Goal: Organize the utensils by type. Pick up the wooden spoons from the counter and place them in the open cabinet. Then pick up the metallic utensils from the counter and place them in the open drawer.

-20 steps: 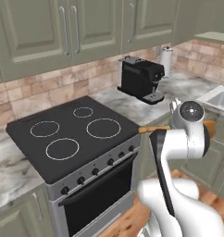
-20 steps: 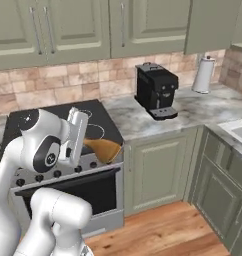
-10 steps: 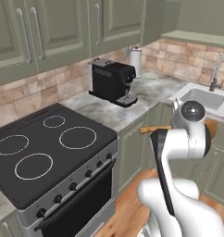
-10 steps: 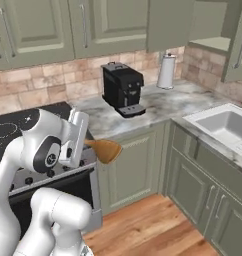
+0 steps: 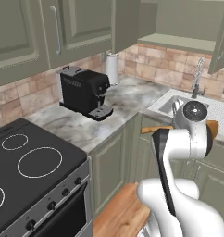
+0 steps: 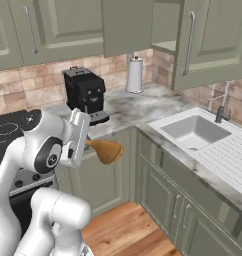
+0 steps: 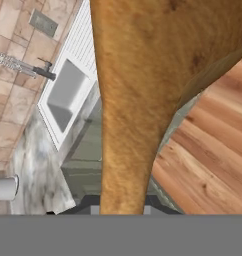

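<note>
My gripper [image 6: 86, 144] is shut on the neck of one orange-brown wooden spoon [image 6: 106, 150], held out level in front of the base cabinets. In the left base view, the spoon's handle [image 5: 155, 129] pokes out from behind my arm. Seen from the hand, the wooden spoon [image 7: 143, 90] runs up from the gripper [image 7: 123, 207]. The marbled counter [image 6: 128, 107] wraps the corner. Above it, the grey-green cabinet [image 6: 165, 22] stands open beside its door [image 6: 203, 40]. The metallic utensils and the drawer are out of view.
A black coffee machine [image 6: 83, 92] and a paper towel roll [image 6: 134, 75] stand on the counter. The white sink [image 6: 193, 130] with its tap and drainboard lies to the right. The stove [image 5: 21, 162] is at the left. Wooden floor runs below the cabinets.
The base has swung to the right: the stove slid off to the left, and the sink and open cabinet came into view. The spoon stayed in the shut gripper.
</note>
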Available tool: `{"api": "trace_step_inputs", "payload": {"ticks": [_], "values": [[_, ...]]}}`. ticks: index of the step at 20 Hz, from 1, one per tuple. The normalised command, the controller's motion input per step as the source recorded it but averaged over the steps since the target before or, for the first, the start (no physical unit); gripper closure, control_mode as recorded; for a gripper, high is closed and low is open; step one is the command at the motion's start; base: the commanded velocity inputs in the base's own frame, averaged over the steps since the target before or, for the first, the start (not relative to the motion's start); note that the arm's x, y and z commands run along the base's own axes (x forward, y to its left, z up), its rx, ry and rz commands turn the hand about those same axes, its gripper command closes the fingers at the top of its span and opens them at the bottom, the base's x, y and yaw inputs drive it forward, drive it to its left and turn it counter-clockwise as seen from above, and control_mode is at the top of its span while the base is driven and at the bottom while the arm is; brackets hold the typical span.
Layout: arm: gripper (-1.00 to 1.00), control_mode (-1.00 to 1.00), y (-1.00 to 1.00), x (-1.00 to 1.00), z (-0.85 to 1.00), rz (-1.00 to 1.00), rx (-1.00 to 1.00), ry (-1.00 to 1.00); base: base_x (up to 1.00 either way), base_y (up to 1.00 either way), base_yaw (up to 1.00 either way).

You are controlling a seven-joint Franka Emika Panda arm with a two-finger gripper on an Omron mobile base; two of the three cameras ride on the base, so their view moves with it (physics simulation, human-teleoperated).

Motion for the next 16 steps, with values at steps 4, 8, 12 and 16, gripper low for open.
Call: {"api": "trace_step_inputs", "payload": {"ticks": [4,8,12,16], "values": [[1.00,1.00,0.00,0.00,0.00,0.00,0.00,0.00,0.61,-0.03,-0.18],[1.00,1.00,0.00,0.00,0.00,0.00,0.00,0.00,0.61,0.01,-0.16],[1.00,1.00,0.00,0.00,0.00,0.00,0.00,0.00,0.65,0.08,-0.19],[1.00,1.00,0.00,0.00,0.00,0.00,0.00,0.00,0.55,0.00,-0.24]]}}
